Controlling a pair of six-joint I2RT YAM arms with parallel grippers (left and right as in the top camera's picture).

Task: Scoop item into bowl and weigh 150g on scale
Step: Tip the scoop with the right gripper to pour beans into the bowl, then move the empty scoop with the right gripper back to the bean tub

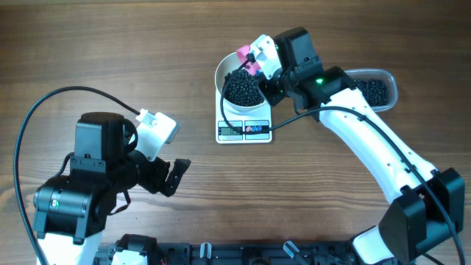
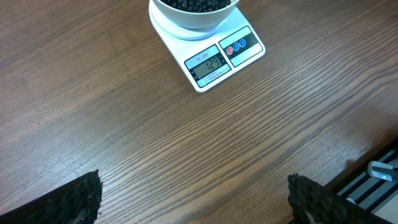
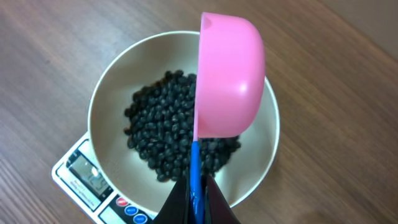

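The white bowl [image 1: 224, 99] stands on the white scale [image 1: 244, 130] and holds a heap of black pellets [image 1: 241, 88]. In the right wrist view the pellets [image 3: 168, 134] cover only part of the bowl's bottom, and the scale [image 3: 81, 177] shows at lower left. My right gripper [image 3: 196, 202] is shut on the blue handle of a pink scoop [image 3: 229, 78], which is turned on its side over the bowl. My left gripper [image 2: 193, 196] stands open over bare table, well short of the scale [image 2: 214, 62]; its dark fingertips [image 2: 78, 199] show at the bottom corners.
A clear plastic tub [image 1: 375, 90] with more black pellets sits right of the scale, partly behind my right arm. A black rail with clips [image 1: 221, 254] runs along the table's front edge. Cables trail from both arms.
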